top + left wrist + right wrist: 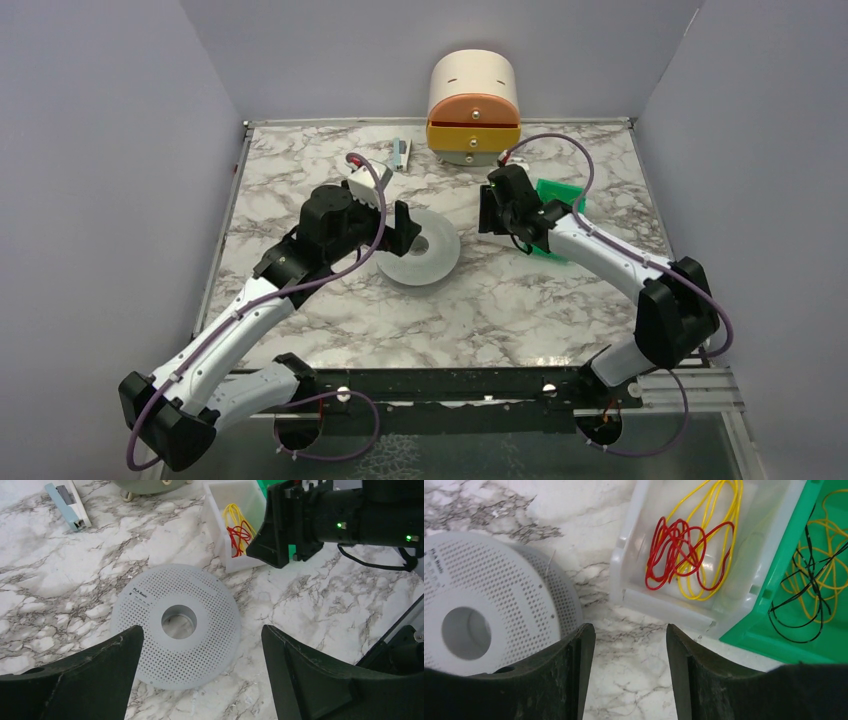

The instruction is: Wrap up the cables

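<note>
1. The red cables point(674, 550) lie in a loose tangle inside a clear bin point(664, 607), mixed with yellow wires point(709, 510). No claw touches them.
2. A green bin point(784, 640) sits against the clear bin's right side and holds black wires point(809, 580) and more yellow ones.
3. A grey perforated spool point(175, 625) lies flat on the marble table point(520, 310), near the clear bin's left corner but apart from it.
4. The left claw point(200, 635) hangs over the spool with its 2 fingers spread wide and nothing between them.
5. The right claw point(629, 630) is above the clear bin. Its fingers are parted and hold nothing.
6. In the left wrist view, the right arm covers part of the clear bin's right side.
7. At the far edge stand a cream and orange round container point(472, 105) and, to its left, a small blue and white stapler point(65, 500).
8. Grey walls point(100, 150) close in the left, right and far sides. Open marble spreads across the near half of the table.
</note>
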### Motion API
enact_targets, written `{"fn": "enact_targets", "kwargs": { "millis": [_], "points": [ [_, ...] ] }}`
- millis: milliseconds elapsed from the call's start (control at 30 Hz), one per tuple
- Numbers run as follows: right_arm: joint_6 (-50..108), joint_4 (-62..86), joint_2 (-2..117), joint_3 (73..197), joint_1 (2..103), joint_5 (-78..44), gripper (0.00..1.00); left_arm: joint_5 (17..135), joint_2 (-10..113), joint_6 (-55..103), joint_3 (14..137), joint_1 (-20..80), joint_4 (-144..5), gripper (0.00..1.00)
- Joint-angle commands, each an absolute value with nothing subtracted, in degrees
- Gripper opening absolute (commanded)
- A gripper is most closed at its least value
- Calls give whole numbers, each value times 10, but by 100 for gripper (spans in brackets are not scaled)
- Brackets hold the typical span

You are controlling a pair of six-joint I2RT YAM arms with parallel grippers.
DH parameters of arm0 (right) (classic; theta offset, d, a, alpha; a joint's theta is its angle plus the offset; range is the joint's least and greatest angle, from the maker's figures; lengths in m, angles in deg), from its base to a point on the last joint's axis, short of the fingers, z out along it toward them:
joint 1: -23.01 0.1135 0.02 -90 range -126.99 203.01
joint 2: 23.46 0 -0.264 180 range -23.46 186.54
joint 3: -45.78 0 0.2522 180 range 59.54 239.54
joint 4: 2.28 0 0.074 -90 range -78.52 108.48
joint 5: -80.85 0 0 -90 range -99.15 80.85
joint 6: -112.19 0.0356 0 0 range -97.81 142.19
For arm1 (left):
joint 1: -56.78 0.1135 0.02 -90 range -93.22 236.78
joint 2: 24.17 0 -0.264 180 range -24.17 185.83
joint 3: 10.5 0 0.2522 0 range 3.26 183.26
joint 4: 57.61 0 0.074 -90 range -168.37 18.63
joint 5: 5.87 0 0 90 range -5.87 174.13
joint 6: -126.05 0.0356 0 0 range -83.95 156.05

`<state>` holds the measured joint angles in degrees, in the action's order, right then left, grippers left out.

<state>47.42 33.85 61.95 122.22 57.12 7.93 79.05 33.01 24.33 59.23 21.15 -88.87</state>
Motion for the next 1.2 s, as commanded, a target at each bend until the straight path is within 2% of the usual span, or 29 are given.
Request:
{"fn": "enact_targets", "kwargs": {
  "millis": [0,100,267,633,1033,1167],
  "points": [
    [448,325,667,1260,546,116,58,792,294,232,567,211,-859,95],
    [421,305,689,1262,538,118,57,809,273,221,549,211,-858,99],
    [373,275,712,1266,513,114,54,838,259,205,538,211,-862,99],
    [341,306,800,1338,488,92,54,870,255,197,539,212,-883,99],
    [346,296,842,1338,484,62,53,877,252,195,536,214,-885,99],
    [350,297,853,1341,484,66,48,877,256,195,536,215,-885,99]
  ]
}}
